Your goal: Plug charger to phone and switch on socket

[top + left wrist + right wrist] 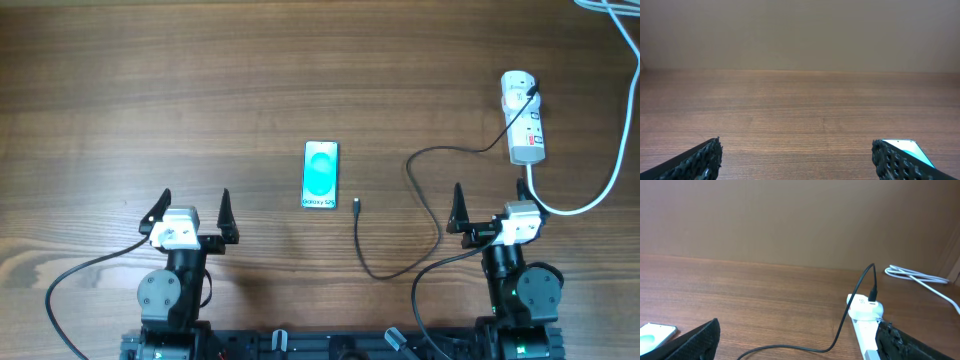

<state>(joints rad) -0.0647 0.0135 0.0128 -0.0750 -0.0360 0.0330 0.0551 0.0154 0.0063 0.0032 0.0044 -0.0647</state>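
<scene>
The phone (pixel 320 175) lies flat mid-table, cyan screen up, its corner also showing in the left wrist view (pixel 912 149) and the right wrist view (pixel 655 332). The charger (pixel 400 262) is a thin black cable looping from its connector tip (pixel 357 206), just right of the phone, up to a white plug in the socket (pixel 523 118). The socket is a white power strip at the far right, seen close in the right wrist view (pixel 865 317). My left gripper (pixel 190 210) stands open left of the phone. My right gripper (pixel 492 202) stands open below the socket. Both hold nothing.
A thick white cord (pixel 610 170) runs from the socket's near end out to the table's right edge and up to the far right corner (pixel 917 276). Black arm cables (pixel 80 275) trail by both arm bases at the front edge.
</scene>
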